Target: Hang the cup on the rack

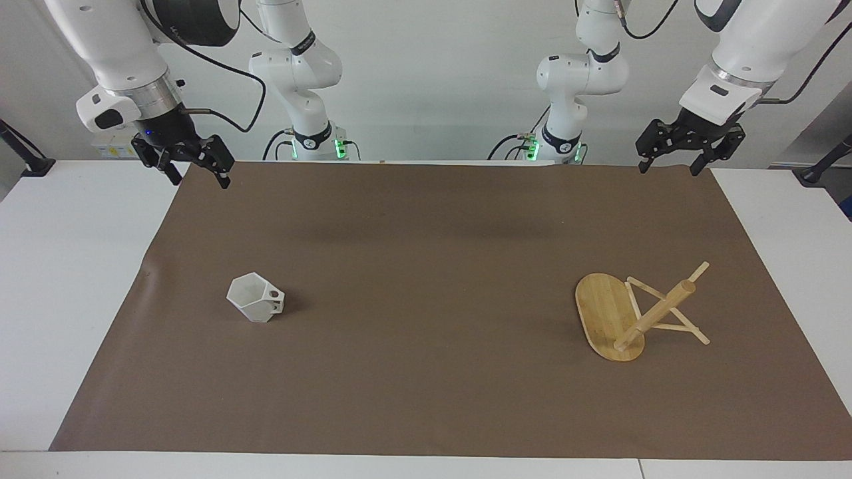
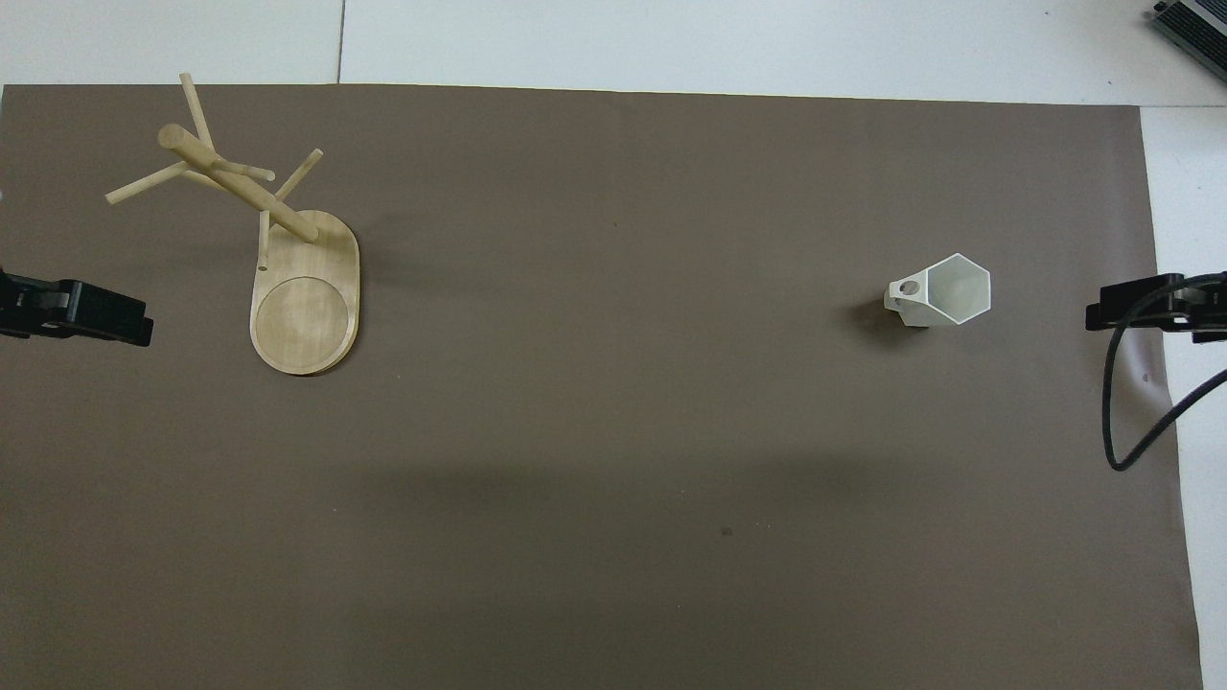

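Cup (image 1: 256, 299) sits upright on the brown mat (image 1: 426, 399) toward the right arm's end, rack (image 1: 609, 322) well apart at the left arm's end, seemingly standing. Left gripper (image 1: 667, 165) and right gripper (image 1: 198, 177) both hover with fingers spread, empty, over the mat's opposite ends.

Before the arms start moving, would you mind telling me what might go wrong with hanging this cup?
1. The pegs on the rack are thin and splay at different angles, so the small round hole in the handle of the cup could miss one.
2. The cup stands apart from the rack, toward the right arm's end of the table, so it needs a long carry and may slip.
3. A knock might shift the unheld rack.
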Available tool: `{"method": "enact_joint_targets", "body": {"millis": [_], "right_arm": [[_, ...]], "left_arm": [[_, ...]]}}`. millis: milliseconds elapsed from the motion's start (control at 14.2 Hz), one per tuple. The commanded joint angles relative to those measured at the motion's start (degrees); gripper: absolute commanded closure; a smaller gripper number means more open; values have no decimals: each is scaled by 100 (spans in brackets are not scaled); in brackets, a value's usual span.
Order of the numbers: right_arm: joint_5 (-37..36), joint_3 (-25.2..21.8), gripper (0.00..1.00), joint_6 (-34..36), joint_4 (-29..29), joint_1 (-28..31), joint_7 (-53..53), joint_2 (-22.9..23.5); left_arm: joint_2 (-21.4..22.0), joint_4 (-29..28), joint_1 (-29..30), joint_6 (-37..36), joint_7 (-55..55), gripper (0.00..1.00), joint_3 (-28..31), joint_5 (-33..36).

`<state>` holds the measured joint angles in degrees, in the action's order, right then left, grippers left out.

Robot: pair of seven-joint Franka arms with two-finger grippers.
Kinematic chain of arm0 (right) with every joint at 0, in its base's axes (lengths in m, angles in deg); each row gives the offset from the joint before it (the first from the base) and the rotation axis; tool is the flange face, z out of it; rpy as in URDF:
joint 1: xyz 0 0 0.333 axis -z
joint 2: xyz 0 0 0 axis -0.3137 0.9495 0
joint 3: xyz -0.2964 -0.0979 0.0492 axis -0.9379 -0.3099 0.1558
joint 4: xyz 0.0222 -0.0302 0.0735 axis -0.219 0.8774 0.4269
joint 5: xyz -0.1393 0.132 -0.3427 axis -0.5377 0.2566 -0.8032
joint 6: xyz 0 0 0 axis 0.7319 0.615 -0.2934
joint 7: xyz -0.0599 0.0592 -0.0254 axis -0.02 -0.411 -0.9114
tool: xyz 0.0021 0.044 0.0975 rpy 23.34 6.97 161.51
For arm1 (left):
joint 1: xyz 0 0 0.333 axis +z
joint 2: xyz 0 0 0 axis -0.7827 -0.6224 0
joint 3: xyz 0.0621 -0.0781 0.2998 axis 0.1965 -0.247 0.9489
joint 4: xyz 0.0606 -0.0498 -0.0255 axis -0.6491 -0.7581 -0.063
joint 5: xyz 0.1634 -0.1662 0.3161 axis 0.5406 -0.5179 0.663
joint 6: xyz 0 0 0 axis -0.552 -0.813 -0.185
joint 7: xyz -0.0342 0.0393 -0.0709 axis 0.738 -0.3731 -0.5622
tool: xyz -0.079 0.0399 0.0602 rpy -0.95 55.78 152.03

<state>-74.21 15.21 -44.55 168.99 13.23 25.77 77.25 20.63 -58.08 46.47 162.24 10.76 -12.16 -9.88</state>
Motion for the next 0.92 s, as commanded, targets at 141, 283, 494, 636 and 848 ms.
{"method": "enact_joint_targets", "body": {"millis": [141, 283, 494, 636, 848], "right_arm": [[7, 2, 0, 48, 113, 39, 99, -131], [7, 2, 0, 48, 113, 31, 99, -131], [7, 11, 0, 39, 122, -5, 116, -131], [7, 2, 0, -118, 131, 48, 125, -122], [7, 2, 0, -838, 464, 48, 125, -148]], "left_arm": [[137, -142, 73, -27, -59, 0, -32, -92], [137, -142, 73, -27, -59, 0, -32, -92], [137, -142, 73, -27, -59, 0, -32, -92], [137, -142, 73, -27, -59, 0, -32, -92], [137, -142, 73, -27, -59, 0, -32, -92]]}}
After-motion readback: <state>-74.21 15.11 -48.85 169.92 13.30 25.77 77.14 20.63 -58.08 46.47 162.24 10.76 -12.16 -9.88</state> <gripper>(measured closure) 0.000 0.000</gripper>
